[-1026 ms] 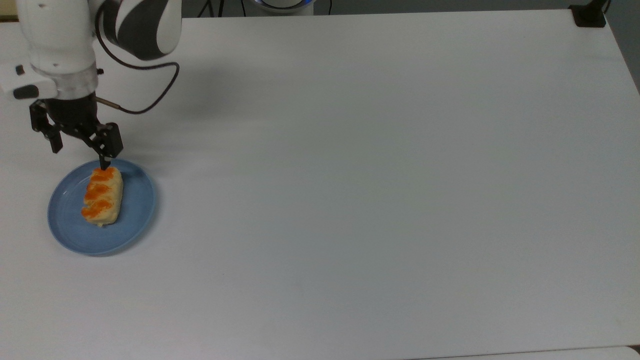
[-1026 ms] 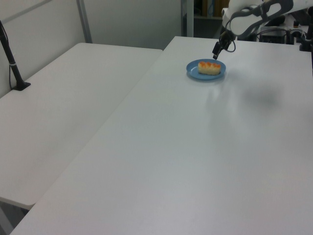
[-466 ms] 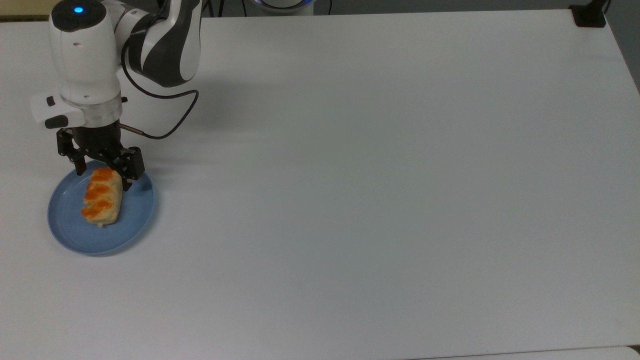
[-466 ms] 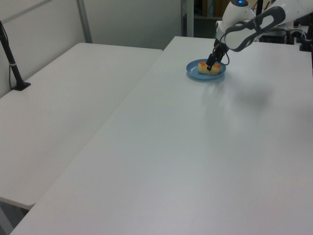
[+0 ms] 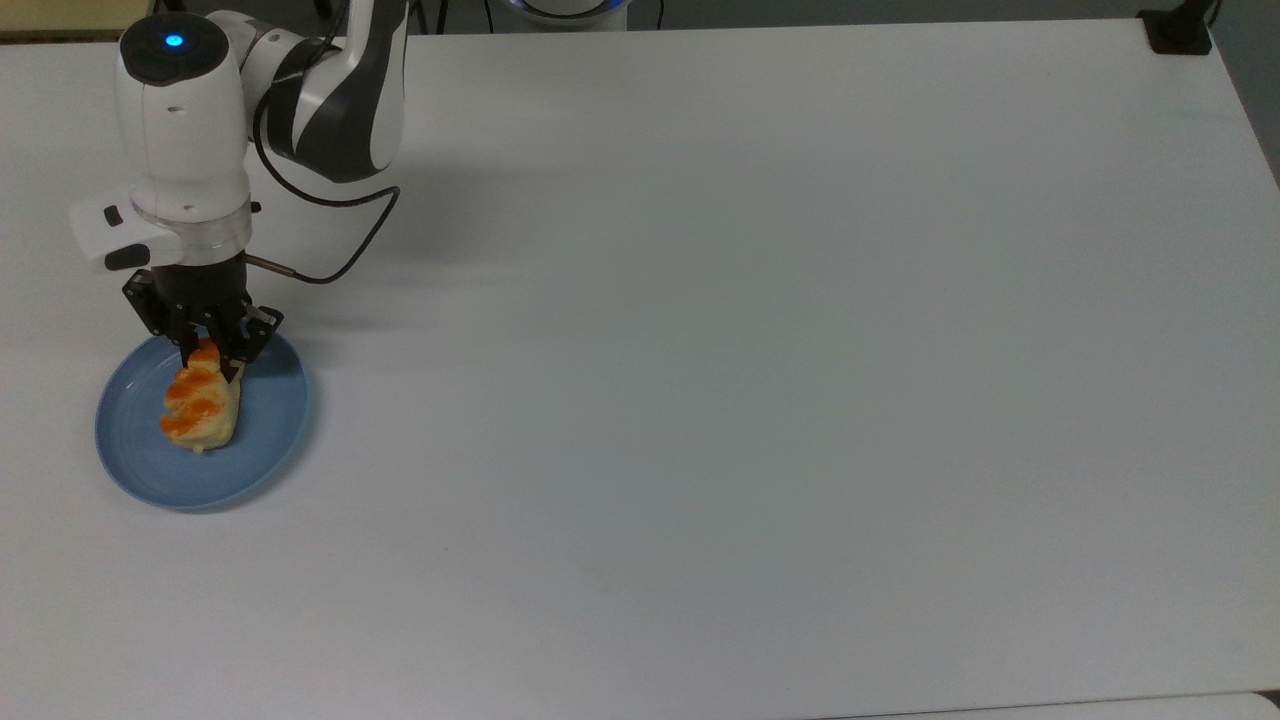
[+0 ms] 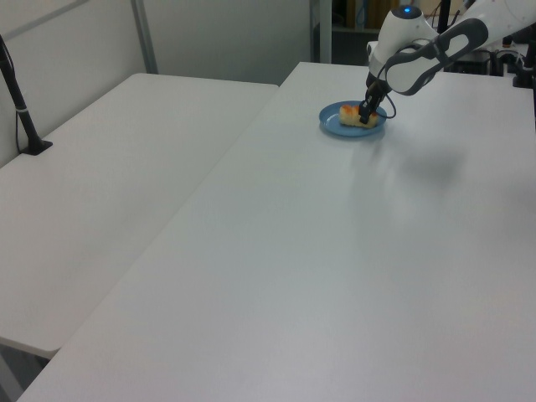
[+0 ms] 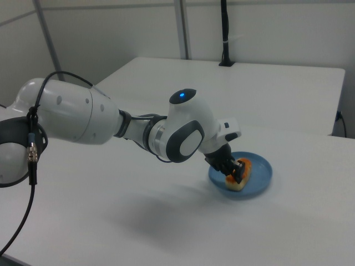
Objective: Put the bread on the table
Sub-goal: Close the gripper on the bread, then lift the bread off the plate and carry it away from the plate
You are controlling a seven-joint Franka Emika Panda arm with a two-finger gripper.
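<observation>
The bread, a pale-tan roll with orange patches, lies on a round blue plate near the top view's left edge of the white table. My gripper reaches down from the white arm and is shut on the roll's far end, which looks pinched narrow between the black fingers. The rest of the roll still rests on the plate. In the left view the gripper stands over the plate at the far end. The right view has the gripper at the bread inside the plate.
A black cable loops from the wrist over the table. A black post base sits at the top view's top right corner. The left view holds a second white table with a black pole.
The gripper came down from above the plate's far rim onto the bread's end. Its fingers went from wide apart to shut on the roll, squeezing that end.
</observation>
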